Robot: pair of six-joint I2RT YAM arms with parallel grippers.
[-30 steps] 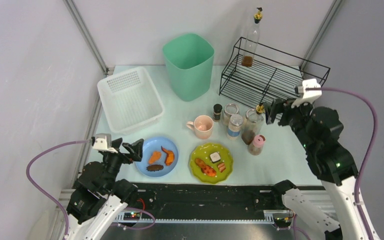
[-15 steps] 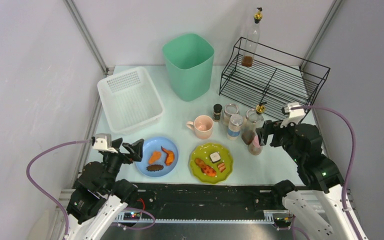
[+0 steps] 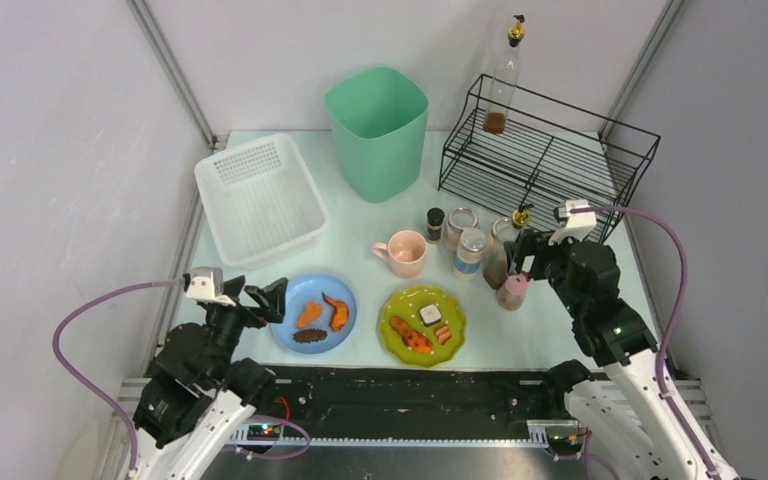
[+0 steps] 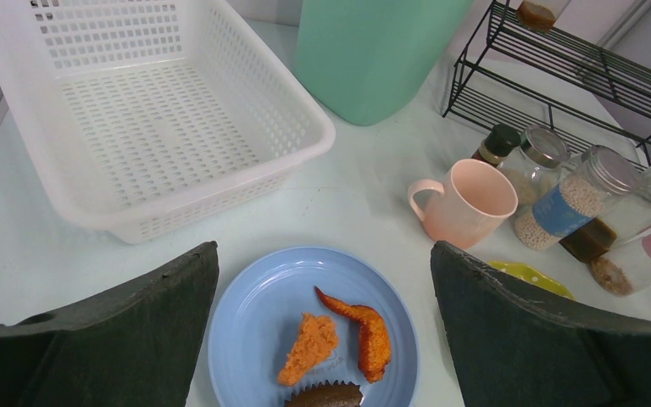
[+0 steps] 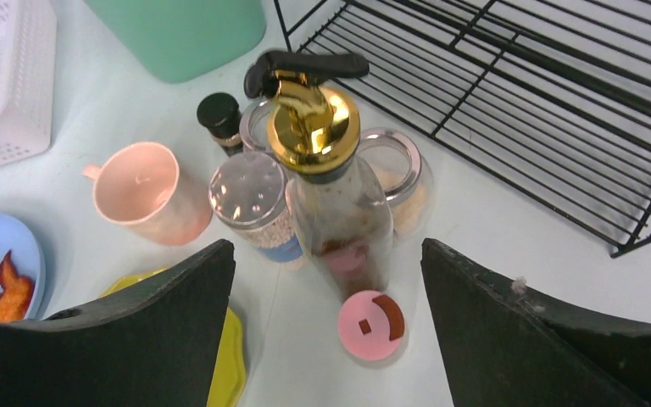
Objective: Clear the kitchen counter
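Note:
The kitchen counter carries a blue plate with food pieces, a yellow-green plate with food, a pink mug, and a cluster of jars. My right gripper is open, its fingers on either side of a gold-capped bottle and a pink-lidded shaker, touching neither. In the top view it sits just right of that bottle. My left gripper hangs open and empty over the blue plate's near-left side.
A white perforated basket sits at the back left, a green bin at the back middle. A black wire rack at the back right holds a second bottle. A blue-labelled jar and a black-lidded jar crowd the bottle.
My right arm has swung left and down from beside the wire rack to the bottle and pink-lidded shaker, staying open. The left arm has not moved.

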